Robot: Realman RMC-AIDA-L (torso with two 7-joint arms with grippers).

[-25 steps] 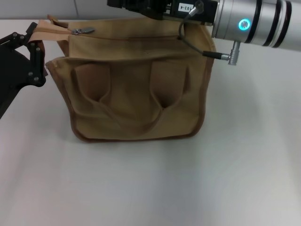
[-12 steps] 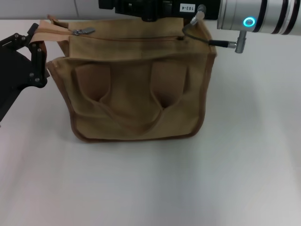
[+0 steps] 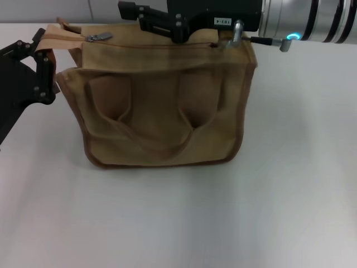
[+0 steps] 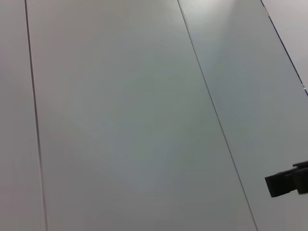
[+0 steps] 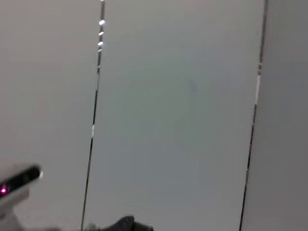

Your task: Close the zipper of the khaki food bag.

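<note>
The khaki food bag (image 3: 162, 106) stands upright on the white table (image 3: 234, 218), in the upper middle of the head view. The zipper (image 3: 150, 46) runs along the top seam from 9 o'clock to 3 o'clock, and this is the long axis which the closing pull must follow. Its small silver pull tab (image 3: 99, 37) lies at the 9 o'clock end of the seam, near the bag's left corner.

The right gripper (image 3: 134, 12) is reached over the top of the bag from 3 o'clock, and its fingers are seen slightly parted and holding nothing. From its tips the pull tab lies close, toward 8 o'clock.

The left gripper (image 3: 42, 61) is at the bag's left corner, where the tan strap end (image 3: 56, 33) is found; it is clamped between the fingers. No part of the bag is shown in the 2 wrist views.

Both grippers are judged near the tab, the right one being aimed at it.
</note>
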